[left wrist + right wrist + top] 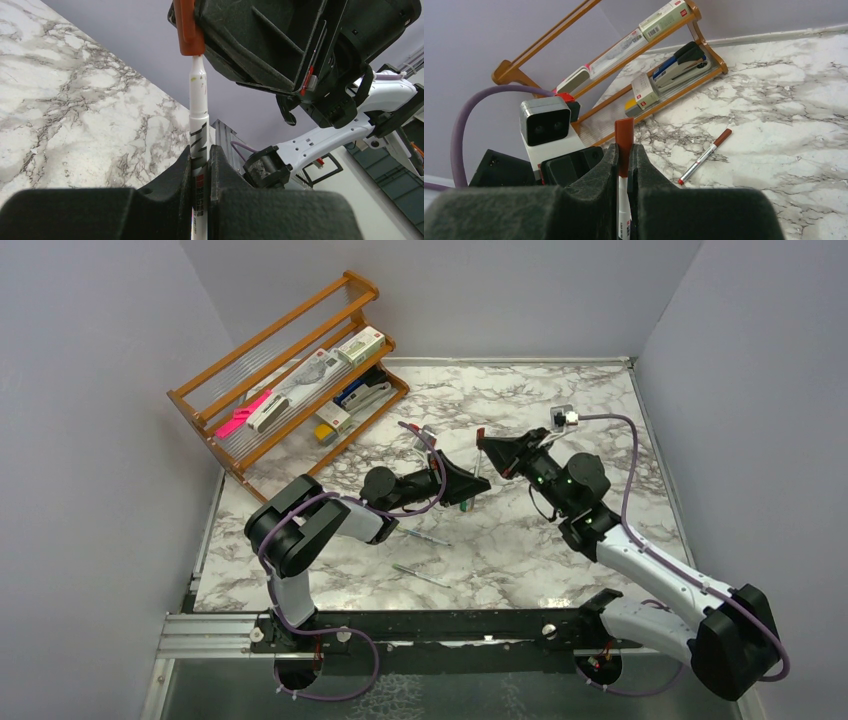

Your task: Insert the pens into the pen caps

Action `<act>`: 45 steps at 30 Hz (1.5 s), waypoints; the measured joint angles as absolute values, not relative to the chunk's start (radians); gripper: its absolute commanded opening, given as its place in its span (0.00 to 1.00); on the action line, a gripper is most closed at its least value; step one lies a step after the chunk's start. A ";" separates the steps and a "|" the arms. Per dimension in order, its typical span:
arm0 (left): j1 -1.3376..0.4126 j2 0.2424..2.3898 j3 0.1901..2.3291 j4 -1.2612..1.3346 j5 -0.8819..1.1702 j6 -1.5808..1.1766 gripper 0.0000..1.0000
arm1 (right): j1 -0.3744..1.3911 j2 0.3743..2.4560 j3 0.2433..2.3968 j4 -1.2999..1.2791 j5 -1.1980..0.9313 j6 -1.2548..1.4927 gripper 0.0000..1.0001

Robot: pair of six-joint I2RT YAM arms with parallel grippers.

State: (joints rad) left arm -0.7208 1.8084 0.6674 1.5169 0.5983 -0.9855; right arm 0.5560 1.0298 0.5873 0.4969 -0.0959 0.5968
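Pen (198,125) was found clamped between the black fingers of the left gripper (201,150), which were closed tight on the lower barrel. The barrel was noted as a slim white-grey cylinder with black lettering, narrowing in a step to a thinner neck. The end of the neck was seen meeting the mouth of a red-brown cap (189,30), a short smooth plastic tube with a clip along one side. How far it was seated could not be determined. The cap was gripped by the right gripper (625,147), whose matt, foam-like pads were pressed against it on both sides. Pen and cap were both held raised above the table. A second pen (425,537) and a third pen (420,575) were recorded lying flat and apart on the glossy marble-patterned table (500,560), near the left arm. A slatted wooden rack (506,72) was observed at the far left corner.
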 measured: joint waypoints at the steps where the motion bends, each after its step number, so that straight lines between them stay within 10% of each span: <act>1: -0.721 1.808 0.667 1.517 0.598 -0.986 0.00 | 0.556 1.027 0.585 0.496 -0.096 0.597 0.02; 36: -0.720 1.808 0.781 1.473 0.608 -0.979 0.00 | 0.545 0.961 0.526 0.555 -0.121 0.607 0.02; 45: -0.710 1.806 0.912 1.402 0.695 -0.881 0.00 | 0.545 0.932 0.566 0.477 -0.142 0.531 0.54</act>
State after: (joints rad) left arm -0.7097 1.8061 0.9115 1.4021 0.6949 -0.8814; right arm 0.5449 0.9321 0.5655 0.4767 -0.1425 0.5308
